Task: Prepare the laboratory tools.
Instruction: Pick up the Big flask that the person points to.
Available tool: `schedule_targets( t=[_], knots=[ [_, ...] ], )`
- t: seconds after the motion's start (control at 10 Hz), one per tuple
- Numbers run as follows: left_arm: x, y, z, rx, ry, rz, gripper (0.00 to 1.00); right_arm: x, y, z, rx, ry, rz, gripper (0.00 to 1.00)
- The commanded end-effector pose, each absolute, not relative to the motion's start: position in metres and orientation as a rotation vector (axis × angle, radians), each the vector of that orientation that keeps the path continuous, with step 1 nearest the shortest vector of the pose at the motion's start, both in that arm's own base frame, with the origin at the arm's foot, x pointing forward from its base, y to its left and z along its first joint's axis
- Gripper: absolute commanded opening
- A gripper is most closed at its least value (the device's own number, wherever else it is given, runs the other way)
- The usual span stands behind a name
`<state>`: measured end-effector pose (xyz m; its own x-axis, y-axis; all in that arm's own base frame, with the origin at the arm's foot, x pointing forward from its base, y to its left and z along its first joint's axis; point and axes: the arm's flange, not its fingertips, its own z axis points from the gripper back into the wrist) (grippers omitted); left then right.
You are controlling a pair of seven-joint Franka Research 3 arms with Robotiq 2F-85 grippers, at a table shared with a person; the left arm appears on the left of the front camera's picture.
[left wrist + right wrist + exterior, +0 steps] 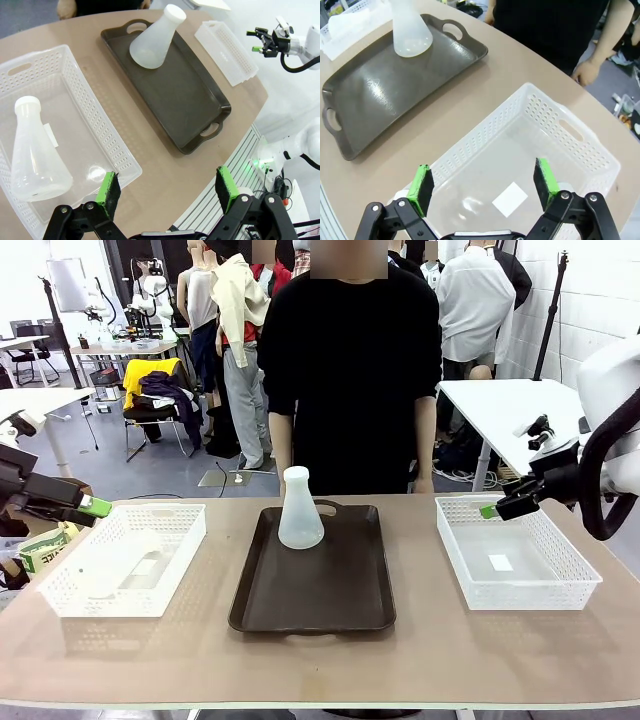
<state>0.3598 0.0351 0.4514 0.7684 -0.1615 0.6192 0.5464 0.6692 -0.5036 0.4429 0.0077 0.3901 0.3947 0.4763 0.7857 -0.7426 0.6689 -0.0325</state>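
One flask (300,510) stands upright on the dark brown tray (330,590) at the middle of the bench (320,660), near the tray's 12 o'clock end and a little toward 11. The other flask (35,155) lies on its side inside the white lattice basket (190,540) at the tray's 9 o'clock. A second lattice basket (560,590) sits at the tray's 3 o'clock. A person in a black top (350,370) stands at the bench's 12 o'clock edge.

The left gripper (166,190) hangs above the near rim of the 9 o'clock basket, jaws spread wide and holding nothing. The right gripper (482,184) hovers over the 3 o'clock basket, jaws likewise wide apart with nothing between them.
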Motion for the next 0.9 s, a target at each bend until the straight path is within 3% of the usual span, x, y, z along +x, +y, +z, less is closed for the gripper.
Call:
schedule_targets(
  t=[0.0, 0.8],
  knots=[
    [0.3604, 0.0361, 0.4485, -0.757, -0.596, -0.439, 1.00, 0.4429, 0.0069, 0.3897, 0.346, -0.856, 0.800, 1.00],
    [0.3604, 0.0361, 0.4485, -0.757, -0.596, -0.439, 1.00, 0.4429, 0.0069, 0.3897, 0.346, -0.856, 0.800, 1.00]
  ],
)
